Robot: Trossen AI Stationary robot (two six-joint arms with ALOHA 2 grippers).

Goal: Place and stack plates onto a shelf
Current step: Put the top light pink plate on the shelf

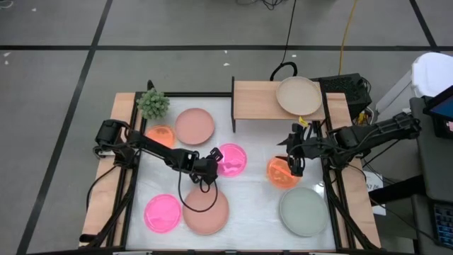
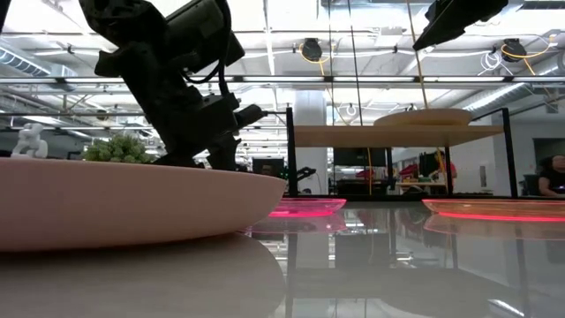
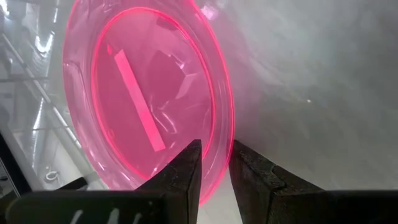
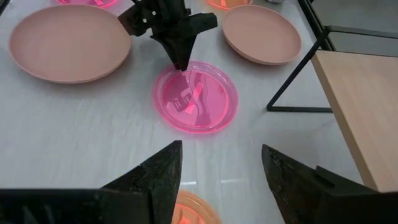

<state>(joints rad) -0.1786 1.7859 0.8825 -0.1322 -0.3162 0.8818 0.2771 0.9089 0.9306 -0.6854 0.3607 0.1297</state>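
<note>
A neon pink plate lies flat on the white table near its middle. My left gripper slants down over this plate's near-left rim, open by a narrow gap, one finger inside the rim and one outside; the right wrist view shows it there too. My right gripper hangs half open and holds nothing, high above an orange plate at the right. The shelf stands at the far edge with a beige plate on its top. My left gripper straddles the pink plate's rim from above, slanting down from the table's left. I cannot tell whether either finger touches the rim. The plate rests flat on the table.
Two salmon plates, a second neon pink plate, an orange plate and a grey-green plate lie around the table. A spiky green plant stands at the far left. The shelf's left half is bare.
</note>
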